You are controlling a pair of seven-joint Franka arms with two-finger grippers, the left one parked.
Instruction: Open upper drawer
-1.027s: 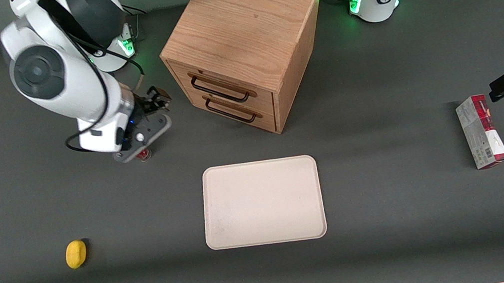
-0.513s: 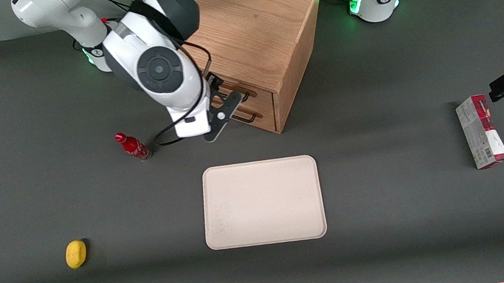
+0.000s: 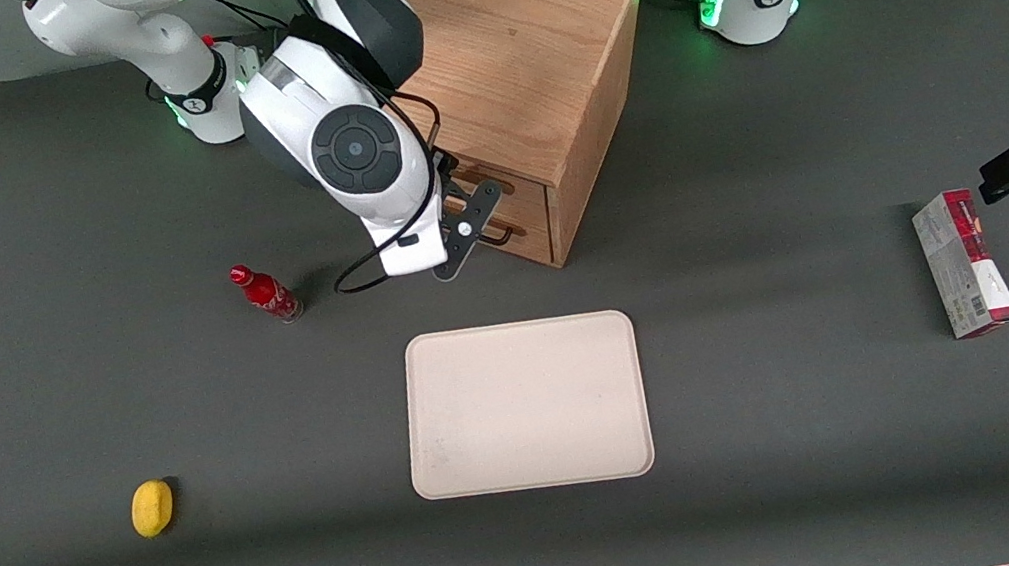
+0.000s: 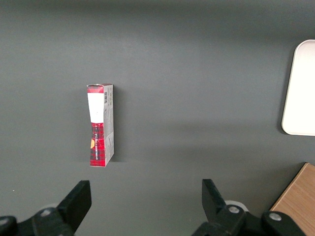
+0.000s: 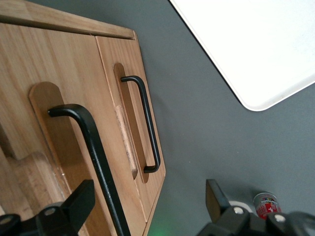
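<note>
The oak cabinet (image 3: 515, 28) stands near the robot bases with its two drawers facing the tray. The upper drawer (image 3: 527, 198) is shut; its black wire handle (image 5: 93, 162) is close up in the right wrist view. The lower drawer's identical handle (image 5: 146, 125) is nearer the table top. My right gripper (image 3: 453, 192) is right in front of the upper drawer and hides most of it in the front view. In the right wrist view the gripper (image 5: 147, 206) is open. The upper handle runs between its fingers (image 5: 78, 199), close to one of them.
A red bottle (image 3: 265, 294) stands on the table beside the arm and also shows in the right wrist view (image 5: 266, 204). A cream tray (image 3: 524, 406) lies nearer the front camera than the cabinet. A yellow lemon (image 3: 152, 508) lies toward the working arm's end, a red box (image 3: 964, 263) toward the parked arm's.
My right arm has swung from above the red bottle over to the cabinet's drawer fronts and closed in on the upper handle. The bottle stands uncovered. Both drawers stay shut.
</note>
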